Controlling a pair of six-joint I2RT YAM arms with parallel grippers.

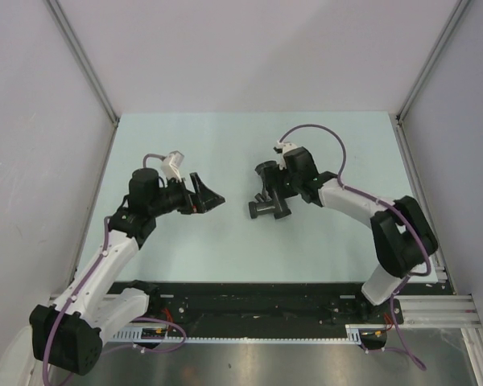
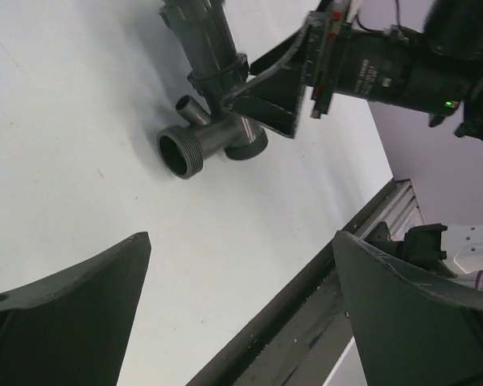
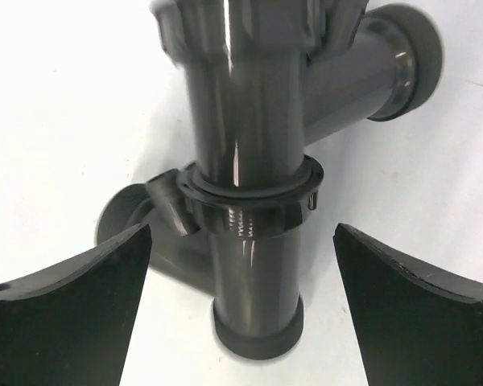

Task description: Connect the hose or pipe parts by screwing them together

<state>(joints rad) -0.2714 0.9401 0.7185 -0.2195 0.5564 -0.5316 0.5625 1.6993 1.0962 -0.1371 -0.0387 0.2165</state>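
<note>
- The right pincer (image 3: 241, 232) is released: its jaws stand wide on either side of the joined pipe and touch neither flank.
- Between those jaws a ribbed collar (image 3: 249, 203) ties one branched fitting (image 2: 205, 36) to the other.
- The left pincer (image 2: 240, 241) is released and empty, and both parts lie ahead of it on the counter (image 2: 72, 121).
- Risk: the thread may be only partly home (how far the collar is seated cannot be judged), so a finger brushing the pipe could roll or loosen it.

Pipe fittings (image 3: 249, 121) glossy dark plastic; table (image 1: 225, 249) matt.
</note>
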